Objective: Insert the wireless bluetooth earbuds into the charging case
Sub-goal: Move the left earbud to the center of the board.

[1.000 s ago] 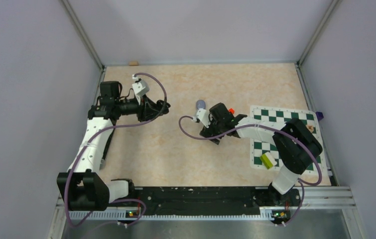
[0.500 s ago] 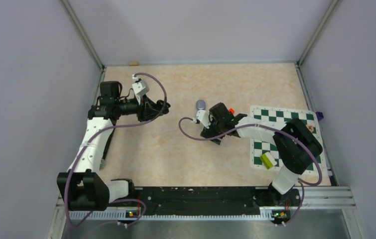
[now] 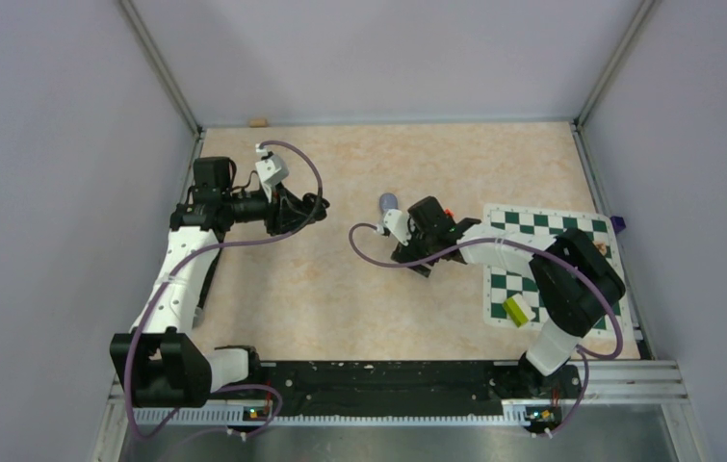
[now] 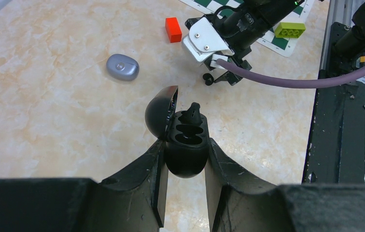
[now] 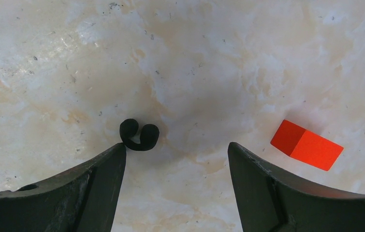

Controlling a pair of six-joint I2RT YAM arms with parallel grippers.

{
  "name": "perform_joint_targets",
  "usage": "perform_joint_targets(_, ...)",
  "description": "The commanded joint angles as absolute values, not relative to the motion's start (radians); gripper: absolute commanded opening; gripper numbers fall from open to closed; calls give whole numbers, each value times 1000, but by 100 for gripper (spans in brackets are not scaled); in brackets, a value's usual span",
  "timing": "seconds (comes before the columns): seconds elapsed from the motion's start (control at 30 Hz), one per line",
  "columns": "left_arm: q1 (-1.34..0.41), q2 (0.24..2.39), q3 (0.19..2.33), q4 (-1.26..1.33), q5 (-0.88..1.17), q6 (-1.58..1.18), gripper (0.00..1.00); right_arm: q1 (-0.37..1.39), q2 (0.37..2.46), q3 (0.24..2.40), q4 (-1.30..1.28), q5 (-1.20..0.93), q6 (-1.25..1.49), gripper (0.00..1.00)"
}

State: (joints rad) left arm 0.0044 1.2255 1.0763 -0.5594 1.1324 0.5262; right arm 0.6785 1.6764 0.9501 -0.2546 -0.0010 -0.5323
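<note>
My left gripper (image 4: 186, 145) is shut on the black charging case (image 4: 185, 140), whose lid stands open to the left. One black earbud (image 4: 192, 112) sticks up out of the case's far slot; the near slot is empty. A second black earbud (image 5: 139, 135) lies on the table, touching the tip of the left finger of my right gripper (image 5: 176, 147). That gripper is open, empty, low over the table and pointing down. In the top view the left gripper (image 3: 316, 207) is at the left and the right gripper (image 3: 417, 260) in the middle. No lilac earbuds show.
A closed lilac-grey case (image 4: 122, 67) lies on the table, also visible in the top view (image 3: 388, 202). A small red block (image 5: 307, 145) lies right of the right gripper. A chessboard mat (image 3: 532, 226) with a green brick (image 3: 517, 309) lies at the right.
My right gripper has shifted slightly to the right. The left arm and the case have not moved.
</note>
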Motion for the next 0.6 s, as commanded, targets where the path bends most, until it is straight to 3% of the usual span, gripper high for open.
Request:
perform_joint_targets(0.0,5,1195,1076,-525,1158,531,0,659,1674,951,-309,61,-559,77)
perform_joint_targets(0.57,5,1200,1076,-525,1157,531,0,625,1677,948,-275,86,-563,77)
